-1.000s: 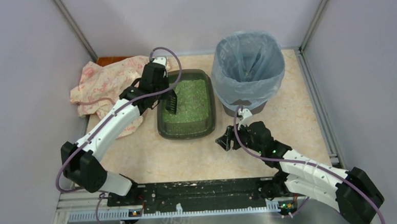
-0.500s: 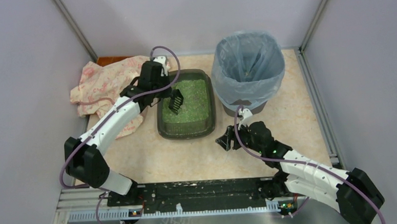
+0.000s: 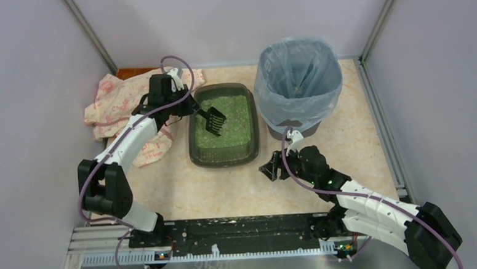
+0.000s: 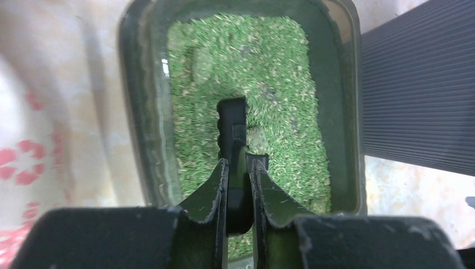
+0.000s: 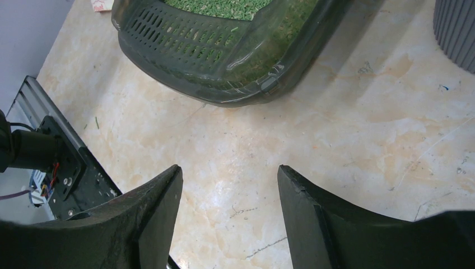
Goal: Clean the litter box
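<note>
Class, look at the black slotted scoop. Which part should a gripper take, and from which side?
Grip the scoop by its thin handle, from the end away from the slotted head: it fits between jaws and leaves the head free to dig. The left gripper is shut on it so, across the litter box's left rim.

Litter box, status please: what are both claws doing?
Left gripper shut on small black slotted scoop, over green litter in shallow dark grey-green plastic litter box. Right gripper open, empty, nearby. Nothing blocking.
</note>
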{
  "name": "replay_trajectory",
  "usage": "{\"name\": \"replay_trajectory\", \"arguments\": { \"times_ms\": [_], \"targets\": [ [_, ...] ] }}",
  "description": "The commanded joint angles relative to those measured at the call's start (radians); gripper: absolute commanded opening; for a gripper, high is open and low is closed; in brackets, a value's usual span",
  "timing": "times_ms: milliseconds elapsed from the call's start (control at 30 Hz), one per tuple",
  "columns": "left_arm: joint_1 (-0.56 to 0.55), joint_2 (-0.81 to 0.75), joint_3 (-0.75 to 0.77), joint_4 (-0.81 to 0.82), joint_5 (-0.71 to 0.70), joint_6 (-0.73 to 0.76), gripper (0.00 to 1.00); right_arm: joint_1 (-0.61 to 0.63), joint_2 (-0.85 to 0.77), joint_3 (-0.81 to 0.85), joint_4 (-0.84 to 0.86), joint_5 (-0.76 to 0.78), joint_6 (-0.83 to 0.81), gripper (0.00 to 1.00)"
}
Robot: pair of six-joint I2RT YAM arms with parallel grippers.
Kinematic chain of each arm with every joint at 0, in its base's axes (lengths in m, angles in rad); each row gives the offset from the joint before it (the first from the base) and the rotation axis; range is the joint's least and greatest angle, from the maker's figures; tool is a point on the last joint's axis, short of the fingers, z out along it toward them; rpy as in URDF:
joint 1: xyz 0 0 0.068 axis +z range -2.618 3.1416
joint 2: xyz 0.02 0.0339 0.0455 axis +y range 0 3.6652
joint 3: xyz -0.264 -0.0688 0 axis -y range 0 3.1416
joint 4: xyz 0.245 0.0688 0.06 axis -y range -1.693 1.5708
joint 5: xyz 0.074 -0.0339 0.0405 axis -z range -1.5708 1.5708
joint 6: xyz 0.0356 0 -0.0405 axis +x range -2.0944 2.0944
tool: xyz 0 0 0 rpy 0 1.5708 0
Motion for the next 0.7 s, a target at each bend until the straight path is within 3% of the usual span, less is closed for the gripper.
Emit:
{"name": "replay_trajectory", "arguments": {
  "times_ms": [0,300,667],
  "targets": [
    [-0.012,0.097,-0.055,-0.029,0.156,-0.048,0.00,0.002,-0.008,-0.003,0.058,0.001,-0.007,0.64],
    [-0.012,0.138,-0.177,0.127,0.318,-0.146,0.00,0.002,-0.019,-0.015,0.048,0.015,-0.007,0.64],
    [0.013,0.191,-0.376,0.456,0.511,-0.331,0.00,0.002,-0.013,-0.011,0.048,0.013,-0.008,0.64]
  ]
}}
